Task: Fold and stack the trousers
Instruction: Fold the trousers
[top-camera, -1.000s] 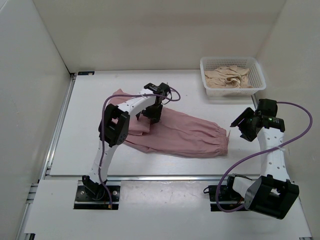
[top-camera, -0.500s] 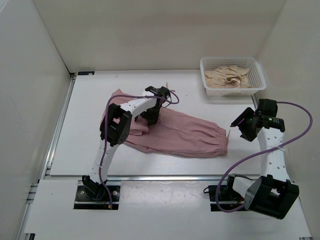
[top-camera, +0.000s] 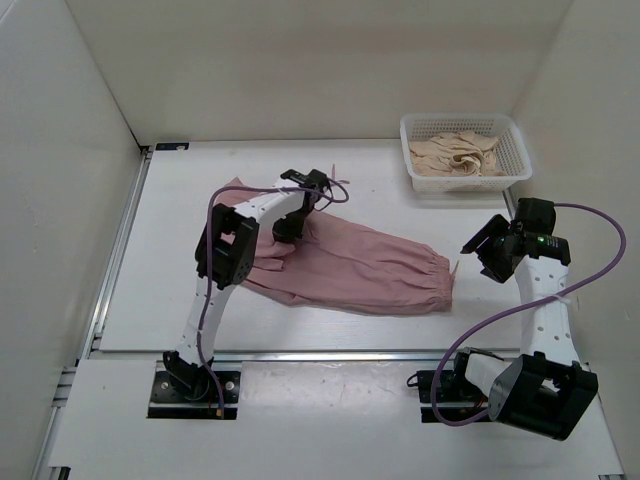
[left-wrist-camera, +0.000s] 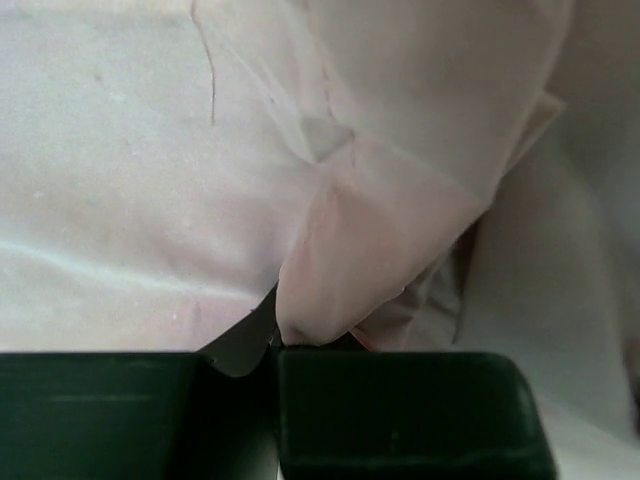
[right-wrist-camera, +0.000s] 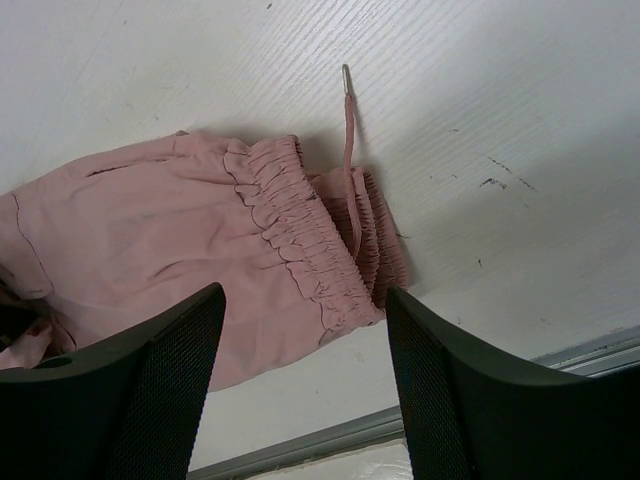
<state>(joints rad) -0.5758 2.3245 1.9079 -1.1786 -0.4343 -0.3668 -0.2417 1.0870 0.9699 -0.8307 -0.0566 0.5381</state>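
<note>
left gripper (left-wrist-camera: 277, 347), clamped on trousers (top-camera: 370, 270) fabric, has shifted left; leg fold is progressing. right gripper (right-wrist-camera: 302, 300) waits near the waistband (right-wrist-camera: 295, 225), jaws wide.

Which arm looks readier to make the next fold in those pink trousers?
Probably left. The left fingers are shut on a fold of the dusty-pink thin-fabric trousers, while the right fingers hang open beside the gathered waistband, holding nothing.

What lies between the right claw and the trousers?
Only bare table and the trousers' own drawstring; the top and right wrist views show the open right claw clear of them.
</note>
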